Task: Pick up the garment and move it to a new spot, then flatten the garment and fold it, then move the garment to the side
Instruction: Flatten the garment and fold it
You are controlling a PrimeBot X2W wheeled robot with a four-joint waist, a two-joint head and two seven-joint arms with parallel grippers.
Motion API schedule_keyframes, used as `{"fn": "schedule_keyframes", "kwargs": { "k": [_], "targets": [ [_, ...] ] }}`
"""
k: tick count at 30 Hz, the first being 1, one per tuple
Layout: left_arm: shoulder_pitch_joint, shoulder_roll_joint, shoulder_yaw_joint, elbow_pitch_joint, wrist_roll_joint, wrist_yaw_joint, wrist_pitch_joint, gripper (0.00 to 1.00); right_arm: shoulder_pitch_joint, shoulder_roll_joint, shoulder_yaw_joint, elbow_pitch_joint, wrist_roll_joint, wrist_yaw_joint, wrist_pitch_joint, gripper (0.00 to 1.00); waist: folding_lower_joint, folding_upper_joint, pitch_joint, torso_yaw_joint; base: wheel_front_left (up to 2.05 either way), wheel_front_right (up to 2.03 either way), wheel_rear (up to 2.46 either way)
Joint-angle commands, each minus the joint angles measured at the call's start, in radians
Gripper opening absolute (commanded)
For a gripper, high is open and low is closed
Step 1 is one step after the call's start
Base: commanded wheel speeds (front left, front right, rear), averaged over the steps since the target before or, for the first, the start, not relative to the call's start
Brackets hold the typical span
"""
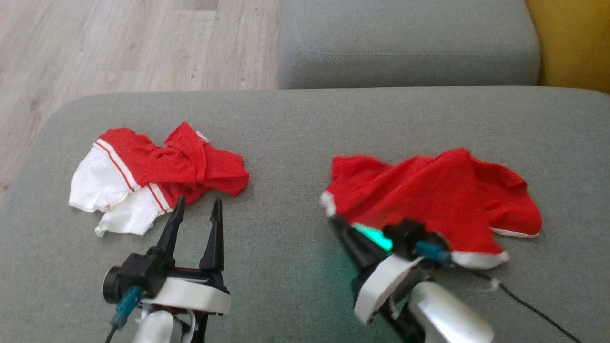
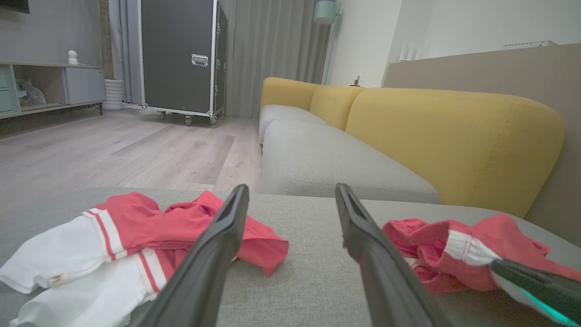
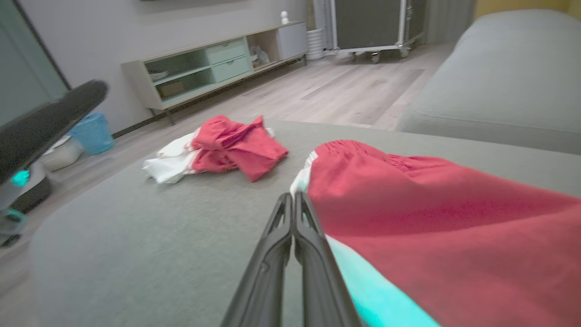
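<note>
Cloth sits in two heaps on the grey sofa seat [image 1: 286,124]. Farthest left is a crumpled red-and-white garment [image 1: 157,171], bunched on itself with its white parts toward the seat's outer edge. Just beside its near side hovers the left tool [image 1: 198,202], jaws spread wide and holding nothing. Across a bare stretch of seat, the right tool [image 1: 333,220] has its fingers pressed flat together at the white-trimmed left corner of the red garment [image 1: 443,200], which lies rumpled on the right part of the seat. Motion blur makes it hard to be sure, but the tips seem to pinch that hem corner rather than rest beside it. I judge this to be the piece in hand. It looks thin, light and limp, so it will drape and trail from a single pinch and keep no shape, and a smooth knit may slip from a shallow bite. The banded hem, thicker than the body, is the better place to hold, with a second corner taken for flattening.
</note>
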Motion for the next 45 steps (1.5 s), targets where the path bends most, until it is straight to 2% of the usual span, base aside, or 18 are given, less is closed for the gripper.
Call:
{"fn": "schedule_keyframes", "kwargs": {
  "k": [1,7,8,9,14,19,23,28,29,33,35,39,45],
  "targets": [
    [-0.029,0.003,0.039,-0.034,0.008,0.001,-0.010,1.00,-0.016,0.015,0.039,-0.044,0.016,0.003,0.003,0.00,0.0002,-0.0001,-0.006,-0.007,0.00,0.00,0.00],
    [-0.029,0.003,0.034,-0.040,0.006,-0.001,-0.010,1.00,-0.014,0.015,0.160,-0.040,0.060,0.003,0.032,0.00,0.0002,-0.0001,-0.007,-0.004,0.00,0.00,0.00],
    [-0.028,0.003,0.033,-0.040,0.005,-0.001,-0.010,1.00,-0.020,0.015,0.172,-0.026,0.058,0.003,0.036,0.25,0.0002,-0.0001,-0.006,-0.003,0.00,0.00,0.00],
    [-0.027,0.003,0.032,-0.040,0.004,-0.001,-0.010,1.00,-0.025,0.015,0.178,-0.013,0.058,0.003,0.035,1.00,0.0002,-0.0001,-0.005,-0.002,0.00,0.00,0.00],
    [-0.025,0.003,0.030,-0.038,0.001,0.001,-0.010,1.00,-0.045,0.015,0.201,0.016,0.089,0.003,0.036,1.00,0.0002,-0.0001,0.000,-0.003,0.00,0.00,0.00],
    [-0.025,0.003,0.037,-0.043,-0.002,0.004,-0.010,1.00,-0.067,0.014,0.127,0.016,0.096,0.003,-0.011,1.00,0.0002,-0.0001,0.000,-0.025,0.00,0.00,0.00],
    [-0.025,0.003,0.039,-0.053,-0.007,0.005,-0.010,1.00,-0.066,-0.020,-0.012,-0.028,0.078,0.003,-0.043,1.00,0.0002,-0.0001,0.000,-0.051,0.00,0.00,0.00],
    [-0.024,0.003,0.036,-0.069,-0.016,0.008,-0.010,1.00,-0.018,-0.066,-0.282,-0.137,-0.022,0.003,-0.055,1.00,0.0002,-0.0001,0.006,-0.088,0.00,0.00,0.00],
    [-0.024,0.003,0.036,-0.069,-0.016,0.008,-0.010,1.00,-0.018,-0.066,-0.282,-0.137,-0.022,0.003,-0.055,1.00,0.0002,-0.0001,0.006,-0.088,0.00,0.00,0.00],
    [-0.026,0.003,0.032,-0.073,-0.017,0.012,-0.010,1.00,0.070,-0.056,-0.495,-0.243,-0.146,0.003,-0.056,1.00,0.0002,-0.0001,0.015,-0.109,0.00,0.00,0.00],
    [-0.027,0.003,0.031,-0.075,-0.019,0.013,-0.010,1.00,0.114,-0.044,-0.559,-0.284,-0.214,0.003,-0.056,1.00,0.0002,-0.0001,0.022,-0.117,0.00,0.00,0.00],
    [-0.025,0.003,0.023,-0.074,-0.024,0.013,-0.010,1.00,0.194,-0.007,-0.628,-0.324,-0.274,0.003,-0.056,1.00,0.0002,-0.0001,0.030,-0.126,0.00,0.00,0.00],
    [-0.028,0.003,0.018,-0.069,-0.026,0.013,-0.010,1.00,0.233,0.013,-0.639,-0.347,-0.308,0.003,-0.056,1.00,0.0002,-0.0001,0.036,-0.133,0.00,0.00,0.00]
  ]
}}
